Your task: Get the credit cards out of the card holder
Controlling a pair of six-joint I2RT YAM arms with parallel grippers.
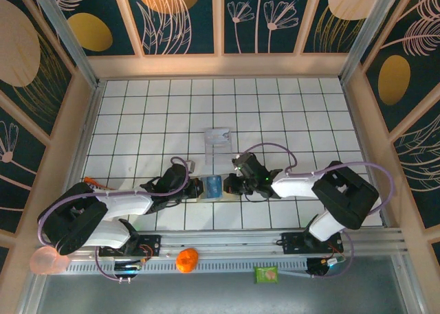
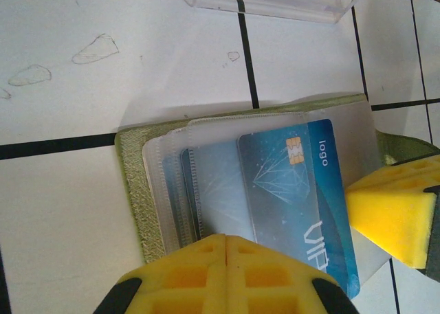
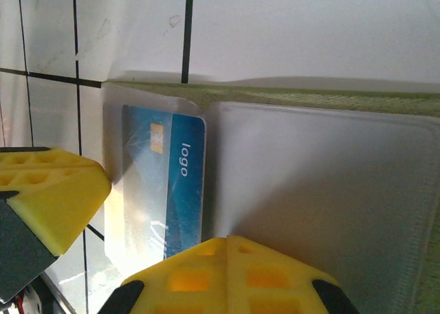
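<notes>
A clear box [image 1: 218, 139] lies just beyond the open card holder [image 2: 134, 197].

Cannot see bottom corner of blue credit card [image 2: 289, 183] behind left gripper [image 2: 225, 249]; cannot follow clear box [image 2: 268, 1] past top edge, nor card holder [image 3: 309, 97] past right edge.

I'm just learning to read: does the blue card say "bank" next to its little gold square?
No, the word beside the gold chip on the blue card is "logo".
</notes>
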